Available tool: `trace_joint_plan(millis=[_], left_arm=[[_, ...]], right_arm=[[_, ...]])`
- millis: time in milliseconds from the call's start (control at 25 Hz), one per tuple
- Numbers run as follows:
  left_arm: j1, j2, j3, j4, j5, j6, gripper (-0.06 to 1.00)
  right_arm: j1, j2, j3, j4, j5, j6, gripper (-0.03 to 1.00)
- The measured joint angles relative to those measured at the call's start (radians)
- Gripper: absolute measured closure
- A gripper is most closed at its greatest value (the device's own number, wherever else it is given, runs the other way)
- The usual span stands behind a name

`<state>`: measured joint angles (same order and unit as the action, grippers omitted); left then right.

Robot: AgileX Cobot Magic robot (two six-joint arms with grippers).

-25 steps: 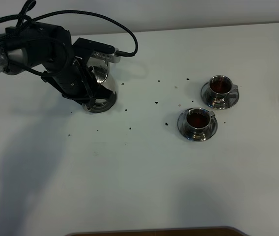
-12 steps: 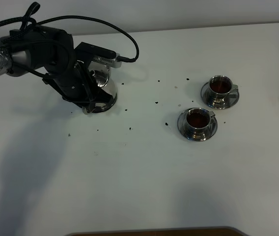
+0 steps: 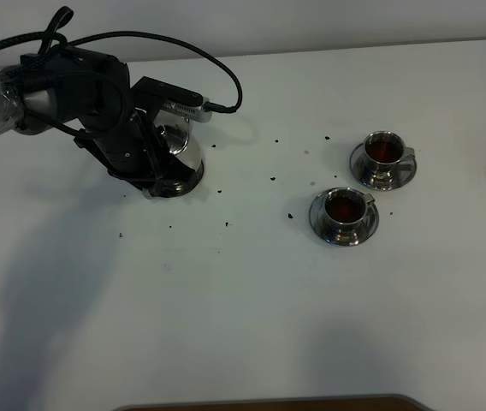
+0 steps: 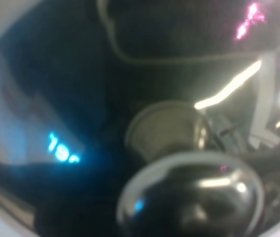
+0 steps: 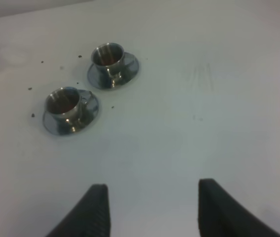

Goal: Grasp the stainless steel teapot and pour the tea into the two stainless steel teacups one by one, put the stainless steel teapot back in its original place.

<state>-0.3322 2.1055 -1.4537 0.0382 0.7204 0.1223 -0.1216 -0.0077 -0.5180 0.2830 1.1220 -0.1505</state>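
The stainless steel teapot [image 3: 183, 152] stands at the left of the white table, its base a dark shiny band at the bare table. My left gripper [image 3: 157, 164] is shut on the teapot's near side, and the black arm hides the handle. The left wrist view is filled by the blurred lid and knob of the teapot [image 4: 192, 197]. Two stainless steel teacups on saucers, one farther [image 3: 384, 155] [image 5: 107, 57] and one nearer [image 3: 344, 213] [image 5: 65, 103], both hold dark tea. My right gripper [image 5: 150, 210] is open over bare table.
Dark tea specks [image 3: 272, 178] lie scattered between the teapot and the cups. A black cable [image 3: 226, 73] loops above the left arm. A brown edge [image 3: 269, 402] runs along the table's front.
The left arm has barely moved. The cups have not moved.
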Motion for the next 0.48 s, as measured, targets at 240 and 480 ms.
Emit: trace_joint_plan(millis=[240, 480], left_arm=[[0.0, 0.0, 0.0, 0.0, 0.0, 0.002, 0.7], [0.0, 0.0, 0.0, 0.001, 0.002, 0.002, 0.69]], right_arm=[[0.0, 0.0, 0.0, 0.0, 0.0, 0.0, 0.55], [0.0, 0.0, 0.0, 0.0, 0.0, 0.0, 0.55]])
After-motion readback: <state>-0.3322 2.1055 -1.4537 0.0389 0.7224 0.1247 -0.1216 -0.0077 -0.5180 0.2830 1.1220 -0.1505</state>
